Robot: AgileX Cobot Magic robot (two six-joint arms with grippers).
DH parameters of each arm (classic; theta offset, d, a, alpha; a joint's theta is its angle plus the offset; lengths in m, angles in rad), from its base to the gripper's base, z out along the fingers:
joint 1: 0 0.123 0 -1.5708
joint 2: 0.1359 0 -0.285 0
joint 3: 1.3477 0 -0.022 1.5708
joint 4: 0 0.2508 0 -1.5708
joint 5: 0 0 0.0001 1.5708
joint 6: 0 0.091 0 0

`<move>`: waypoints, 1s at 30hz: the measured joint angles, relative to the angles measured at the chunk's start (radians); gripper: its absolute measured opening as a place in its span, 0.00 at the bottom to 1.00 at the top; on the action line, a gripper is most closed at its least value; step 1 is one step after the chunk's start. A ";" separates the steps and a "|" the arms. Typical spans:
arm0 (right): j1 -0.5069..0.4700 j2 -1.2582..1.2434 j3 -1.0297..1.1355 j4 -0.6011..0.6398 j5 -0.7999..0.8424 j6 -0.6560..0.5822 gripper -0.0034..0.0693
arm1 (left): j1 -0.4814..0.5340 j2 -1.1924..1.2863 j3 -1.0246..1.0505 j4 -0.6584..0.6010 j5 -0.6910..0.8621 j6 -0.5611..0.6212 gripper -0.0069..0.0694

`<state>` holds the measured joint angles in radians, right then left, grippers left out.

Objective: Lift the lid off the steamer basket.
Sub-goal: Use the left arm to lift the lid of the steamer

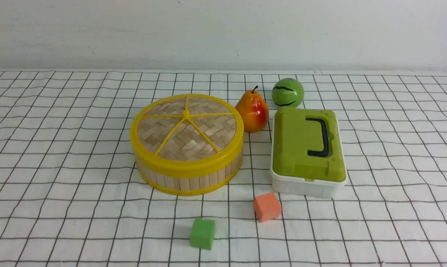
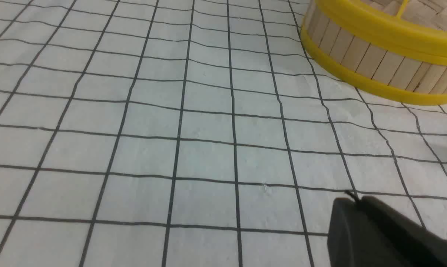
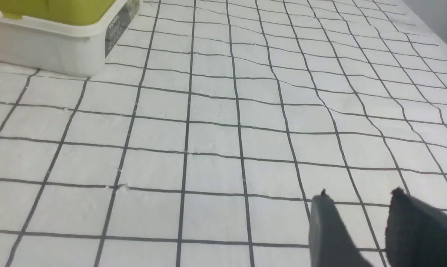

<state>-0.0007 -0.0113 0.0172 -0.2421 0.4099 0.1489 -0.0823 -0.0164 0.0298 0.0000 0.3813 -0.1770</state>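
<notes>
The left jaws (image 2: 353, 198) are clenched on nothing and the right jaws (image 3: 357, 196) stand parted; if the round woven-bamboo lid with yellow rim (image 1: 218, 129) fits tightly, lifting could drag up the yellow-rimmed bamboo steamer basket (image 1: 184, 183).

Left end effector (image 2: 357, 198) closed, right end effector (image 3: 358, 194) parted

The lid (image 1: 164, 139) sits on the steamer basket (image 1: 184, 182), left of the box (image 1: 301, 188); the pear (image 1: 251, 111) stands between them, farther back, and two blocks (image 1: 202, 233) lie in front.
</notes>
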 joint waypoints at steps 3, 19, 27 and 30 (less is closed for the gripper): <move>0.000 0.000 0.000 0.000 0.000 0.000 0.38 | 0.000 0.000 0.000 0.000 0.000 0.000 0.11; 0.000 0.000 0.000 0.000 0.000 0.000 0.38 | 0.000 0.000 0.000 0.000 0.000 0.000 0.12; 0.000 0.000 0.000 0.000 0.000 0.000 0.38 | 0.000 0.000 0.000 0.011 0.000 0.000 0.13; 0.000 0.000 0.000 0.000 0.000 0.000 0.38 | 0.000 0.000 0.000 0.011 -0.001 0.000 0.13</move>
<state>-0.0007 -0.0113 0.0172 -0.2421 0.4099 0.1489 -0.0823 -0.0164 0.0298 0.0109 0.3804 -0.1770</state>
